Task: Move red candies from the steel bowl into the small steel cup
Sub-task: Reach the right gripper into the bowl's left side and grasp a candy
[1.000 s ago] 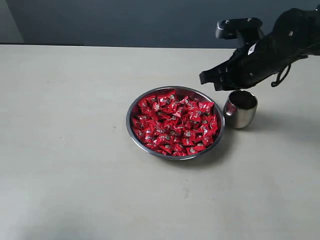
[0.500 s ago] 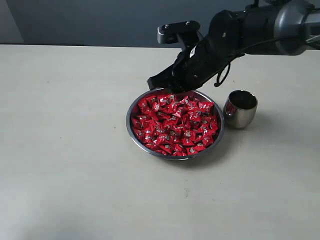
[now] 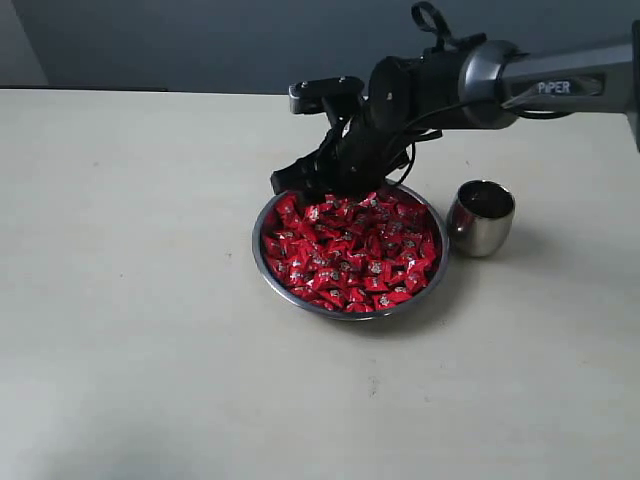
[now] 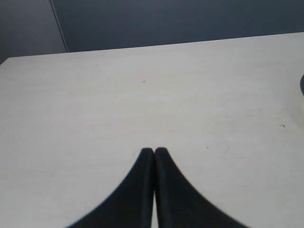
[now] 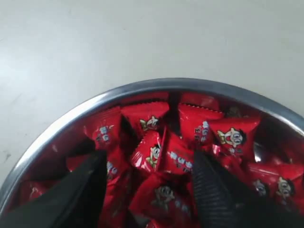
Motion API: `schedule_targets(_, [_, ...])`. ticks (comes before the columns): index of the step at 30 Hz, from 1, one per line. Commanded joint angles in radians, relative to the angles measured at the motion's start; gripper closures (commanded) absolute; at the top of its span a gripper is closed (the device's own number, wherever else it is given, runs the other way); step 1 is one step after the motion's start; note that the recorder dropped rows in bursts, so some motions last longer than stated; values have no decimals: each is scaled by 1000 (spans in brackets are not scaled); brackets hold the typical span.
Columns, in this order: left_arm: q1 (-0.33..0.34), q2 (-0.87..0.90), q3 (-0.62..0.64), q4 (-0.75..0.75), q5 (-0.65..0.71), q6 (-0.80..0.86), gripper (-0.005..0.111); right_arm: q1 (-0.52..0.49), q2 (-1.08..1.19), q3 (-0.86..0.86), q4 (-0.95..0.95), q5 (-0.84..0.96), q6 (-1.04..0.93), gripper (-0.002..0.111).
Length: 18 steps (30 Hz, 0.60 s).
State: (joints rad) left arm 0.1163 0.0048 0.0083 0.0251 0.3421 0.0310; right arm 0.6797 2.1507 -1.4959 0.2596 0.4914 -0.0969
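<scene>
The steel bowl [image 3: 262, 268] sits mid-table, heaped with red candies [image 3: 350, 252]. The small steel cup [image 3: 481, 217] stands upright just to its right, apart from the gripper. My right gripper [image 3: 305, 186] hangs low over the bowl's far-left part, open. In the right wrist view its two fingers straddle several candies [image 5: 235, 135] just inside the bowl's rim [image 5: 180, 84], with the right gripper [image 5: 148, 159] closed on none of them. Over bare table, my left gripper [image 4: 154, 151] is shut with nothing between its tips; the exterior view does not show it.
The pale table [image 3: 140, 300] spreads wide to the left of and in front of the bowl. A dark wall [image 3: 200, 40] runs behind the table's far edge. My right arm [image 3: 520, 80] reaches in from the upper right, passing above the cup.
My right gripper has swung left from above the cup to the bowl's far-left part and come down close to the candies. Its jaws have spread wider. Bowl and cup have not moved.
</scene>
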Motion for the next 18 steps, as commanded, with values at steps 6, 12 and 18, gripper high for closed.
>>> schedule_targets(6, [-8, -5, -8, 2, -5, -2, 106, -4, 75, -56, -20, 3, -7, 59])
schedule_targets(12, [-8, -5, -8, 2, -5, -2, 106, -4, 72, -56, -56, 38, -5, 99])
schedule_targets(18, [-8, -5, -8, 2, -5, -2, 106, -4, 45, -56, -113, 64, 33, 109])
